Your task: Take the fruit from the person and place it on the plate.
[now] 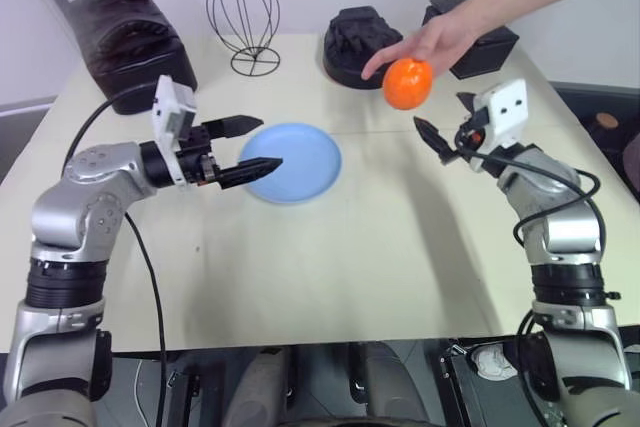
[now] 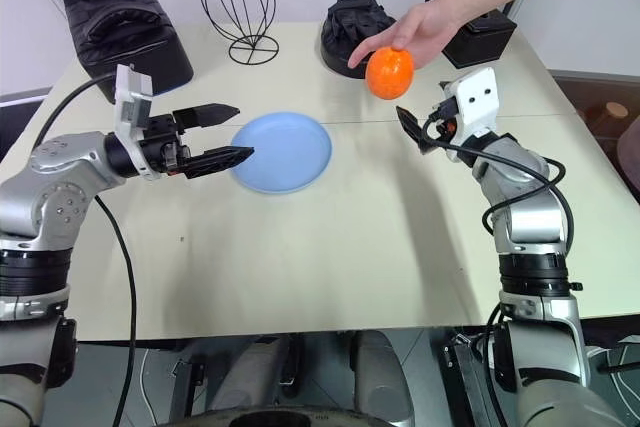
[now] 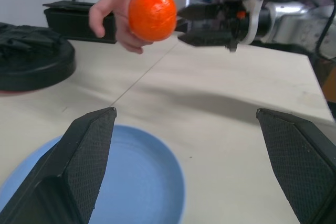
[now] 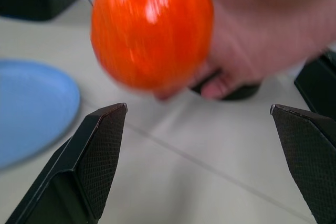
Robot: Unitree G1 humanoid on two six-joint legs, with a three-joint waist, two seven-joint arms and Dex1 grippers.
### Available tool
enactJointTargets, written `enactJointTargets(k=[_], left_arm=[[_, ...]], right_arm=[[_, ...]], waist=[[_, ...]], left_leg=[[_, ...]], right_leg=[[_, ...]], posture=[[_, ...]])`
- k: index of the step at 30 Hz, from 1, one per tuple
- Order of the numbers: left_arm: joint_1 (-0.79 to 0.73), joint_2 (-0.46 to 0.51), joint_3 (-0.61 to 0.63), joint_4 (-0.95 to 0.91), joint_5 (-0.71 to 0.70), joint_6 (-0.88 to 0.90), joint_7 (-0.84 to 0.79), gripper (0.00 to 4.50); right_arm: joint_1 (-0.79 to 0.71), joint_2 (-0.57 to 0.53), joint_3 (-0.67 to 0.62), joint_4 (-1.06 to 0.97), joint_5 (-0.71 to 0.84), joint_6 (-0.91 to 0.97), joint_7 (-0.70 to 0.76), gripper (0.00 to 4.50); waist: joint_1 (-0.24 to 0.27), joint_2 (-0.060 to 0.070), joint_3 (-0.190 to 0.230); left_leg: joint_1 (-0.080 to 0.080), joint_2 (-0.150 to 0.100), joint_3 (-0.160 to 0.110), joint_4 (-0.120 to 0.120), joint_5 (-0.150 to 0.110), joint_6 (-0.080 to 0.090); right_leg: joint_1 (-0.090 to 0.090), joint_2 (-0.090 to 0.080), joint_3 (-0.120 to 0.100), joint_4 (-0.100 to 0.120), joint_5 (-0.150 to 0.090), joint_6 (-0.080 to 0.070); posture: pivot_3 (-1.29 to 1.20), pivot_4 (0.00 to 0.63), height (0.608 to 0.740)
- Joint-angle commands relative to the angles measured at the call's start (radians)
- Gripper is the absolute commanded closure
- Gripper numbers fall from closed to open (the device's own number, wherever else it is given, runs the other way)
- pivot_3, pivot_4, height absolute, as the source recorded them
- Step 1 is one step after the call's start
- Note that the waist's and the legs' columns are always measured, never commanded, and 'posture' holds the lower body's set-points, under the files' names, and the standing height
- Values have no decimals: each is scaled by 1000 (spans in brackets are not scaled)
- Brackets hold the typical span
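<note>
A person's hand (image 1: 440, 39) reaches in from the back right and holds the orange fruit (image 1: 407, 83) above the table. My right gripper (image 1: 440, 112) is open just right of and below the fruit, not touching it; in the right wrist view the fruit (image 4: 151, 30) hangs close above the open fingers (image 4: 94, 156). The light blue plate (image 1: 305, 157) lies flat at the table's middle. My left gripper (image 1: 268, 142) is open at the plate's left rim, with nothing between its fingers. From the left wrist view the fruit (image 3: 152, 13) and the right gripper (image 3: 181, 23) show beyond the plate (image 3: 142, 182).
At the back of the table stand a black bag (image 1: 130, 32) on the left, a wire head-shaped frame (image 1: 243, 17), a black dome-shaped object (image 1: 360, 42) and a black box (image 1: 485, 42). The beige tabletop (image 1: 330, 267) stretches bare toward the front edge.
</note>
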Motion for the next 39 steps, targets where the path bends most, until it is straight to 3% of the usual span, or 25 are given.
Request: enactJointTargets(k=[1,11,21,22,24,32,39], left_arm=[[-15,-6,7,-32,7,-16,9,26],[44,0,33,-92,15,-4,49,26],[70,-5,33,-116,17,-8,79,26],[72,-4,34,-117,17,-8,80,0],[76,-2,35,-121,16,-8,83,0],[97,4,47,-119,22,-15,88,0],[190,48,78,-122,53,-20,106,0]], right_arm=[[-82,21,-44,31,50,4,0,0],[-150,51,-18,61,121,65,77,0],[-219,97,-7,175,83,14,56,0],[-221,97,-7,180,82,6,59,564],[-221,97,-6,183,80,-1,66,1091],[-202,111,38,119,110,71,126,1105],[-147,249,172,82,97,135,145,1105]], waist=[[0,0,0],[-1,0,0],[-2,0,0],[-2,0,0],[-1,0,0],[-3,0,0],[-7,1,0]], left_leg=[[0,0,0,0,0,0],[0,0,0,-1,0,0],[0,0,0,-1,0,0],[0,0,0,-1,0,0],[0,0,0,-1,0,0],[0,0,0,-1,0,0],[0,1,0,-3,0,0]], right_leg=[[0,0,0,0,0,0],[0,0,0,0,1,2],[-1,0,0,0,1,2],[-1,0,0,0,1,2],[-1,0,0,0,1,2],[-1,0,0,0,2,2],[-3,1,1,2,1,2]], posture=[[0,150,740],[0,150,740],[0,150,740],[0,150,740],[0,150,740],[0,150,740],[0,150,740]])
